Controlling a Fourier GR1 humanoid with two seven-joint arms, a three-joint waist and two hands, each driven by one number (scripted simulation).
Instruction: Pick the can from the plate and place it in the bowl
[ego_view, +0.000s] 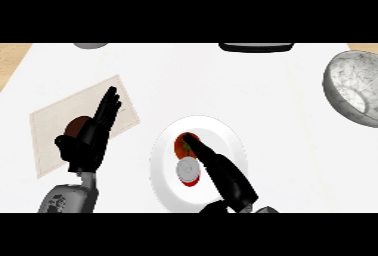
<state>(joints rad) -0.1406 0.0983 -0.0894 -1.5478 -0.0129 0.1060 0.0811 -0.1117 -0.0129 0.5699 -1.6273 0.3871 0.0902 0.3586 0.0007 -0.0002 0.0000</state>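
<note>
Meanwhile, the right hand (225, 175), fingers straight, reaches over the tomato beside the can (187, 161), likely light, rigid and slippery; best gripped across its sides.

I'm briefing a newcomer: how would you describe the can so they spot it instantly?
Find the white plate near the counter's front. The can lies on it, red-sided with a silver end facing up, beside the right hand. Nothing else on the plate is red and silver.

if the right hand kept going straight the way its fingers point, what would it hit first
Probably the tomato. The right hand points up and left across the white plate, its fingertips already past the can and over the tomato. Whether they touch it yet is unclear from this steep view.
</note>
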